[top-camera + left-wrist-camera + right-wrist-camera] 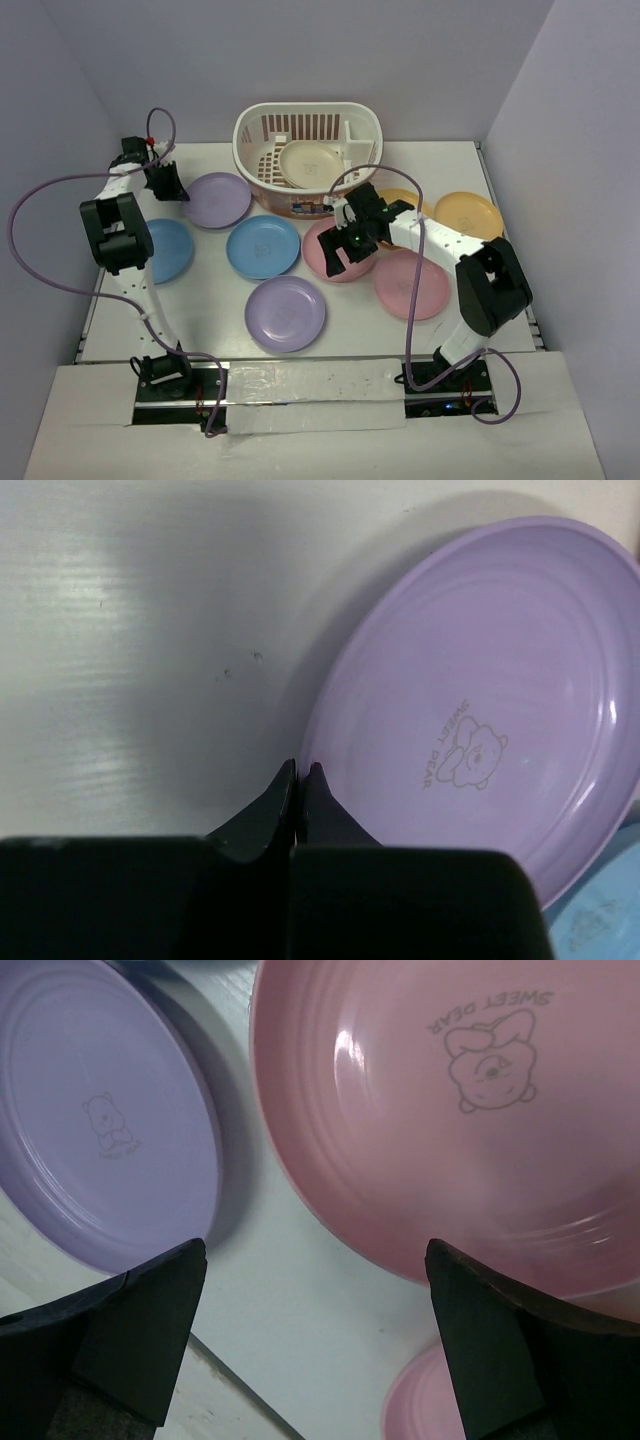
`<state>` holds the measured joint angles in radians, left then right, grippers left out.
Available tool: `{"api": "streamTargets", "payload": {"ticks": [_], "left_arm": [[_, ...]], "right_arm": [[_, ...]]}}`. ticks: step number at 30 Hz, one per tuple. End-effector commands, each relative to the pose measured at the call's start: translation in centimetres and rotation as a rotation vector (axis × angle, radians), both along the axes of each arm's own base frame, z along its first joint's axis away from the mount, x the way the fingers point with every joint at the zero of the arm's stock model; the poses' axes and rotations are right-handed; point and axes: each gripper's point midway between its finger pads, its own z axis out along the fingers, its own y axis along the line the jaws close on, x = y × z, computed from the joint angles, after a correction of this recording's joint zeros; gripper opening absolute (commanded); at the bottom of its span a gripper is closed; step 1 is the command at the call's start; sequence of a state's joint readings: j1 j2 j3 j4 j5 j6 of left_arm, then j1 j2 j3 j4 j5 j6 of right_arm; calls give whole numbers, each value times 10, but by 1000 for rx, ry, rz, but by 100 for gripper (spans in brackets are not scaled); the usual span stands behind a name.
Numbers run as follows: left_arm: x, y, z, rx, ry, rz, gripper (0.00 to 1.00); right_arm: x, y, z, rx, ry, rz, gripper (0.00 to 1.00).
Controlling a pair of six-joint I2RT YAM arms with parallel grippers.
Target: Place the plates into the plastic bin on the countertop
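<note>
Fingers pressed together, the left gripper is sitting at a lilac plate's rim near the countertop's far left corner. The right gripper, fingers spread, is hovering over a pink plate. The plastic bin at the far edge is holding a cream plate.

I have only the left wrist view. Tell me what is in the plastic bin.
Observer: One cream plate sits inside the plastic bin.
Operator: Report the right gripper.
Observer: The right gripper is open and empty, above the rim of a pink plate.
Operator: Count the plates outside the bin.
Observer: Eight lie on the countertop, from the blue plate at far left to the yellow-orange plate at far right.
</note>
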<state>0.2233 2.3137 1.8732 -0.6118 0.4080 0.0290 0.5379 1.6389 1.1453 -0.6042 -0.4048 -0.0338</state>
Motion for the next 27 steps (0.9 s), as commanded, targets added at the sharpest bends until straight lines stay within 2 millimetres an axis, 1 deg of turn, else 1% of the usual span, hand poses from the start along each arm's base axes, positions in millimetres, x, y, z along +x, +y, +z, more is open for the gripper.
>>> {"api": "streamTargets", "payload": {"ticks": [1,4,5,6,7,8,9,10,11,12,13,14,16,17,20,22,23,27], "left_arm": [[16,18,93,33,-151,96,0],[21,34,145,72,-242,151,0],[20,40,170,96,-288,171,0],[18,45,199,125,-341,191,0],[16,49,213,146,-368,210,0],[13,54,229,164,-401,232,0],[7,61,253,190,-454,269,0],[2,66,272,207,-498,298,0],[-7,72,299,226,-562,339,0],[-15,76,320,236,-617,365,0],[-21,76,335,238,-657,373,0],[-29,74,356,241,-713,379,0],[-42,66,386,224,-785,377,0],[-46,63,397,213,-809,378,0],[-53,51,413,163,-825,355,0],[-56,47,418,144,-832,350,0],[-58,46,419,137,-835,350,0],[-63,41,424,123,-854,343,0]], "right_arm": [[1,9,15,55,-65,-9,96],[-3,7,10,47,-57,-9,96],[-4,8,10,49,-49,-17,95],[-6,8,9,53,-38,-29,95],[-8,7,5,44,-32,-32,94],[-9,8,5,48,-33,-32,94],[-11,8,1,38,-27,-32,93],[-13,9,-2,35,-24,-29,92],[-14,10,-5,31,-18,-26,90],[-17,13,-6,31,-11,-15,88],[-18,15,-7,31,-7,-12,87],[-20,18,-8,29,-5,-7,84],[-23,25,-11,16,-20,7,81],[-26,28,-13,5,-26,14,80],[-35,35,-21,-22,-38,34,77],[-38,39,-25,-36,-33,44,74],[-42,41,-31,-54,-18,50,73],[-39,48,-38,-79,-10,51,68]]}}
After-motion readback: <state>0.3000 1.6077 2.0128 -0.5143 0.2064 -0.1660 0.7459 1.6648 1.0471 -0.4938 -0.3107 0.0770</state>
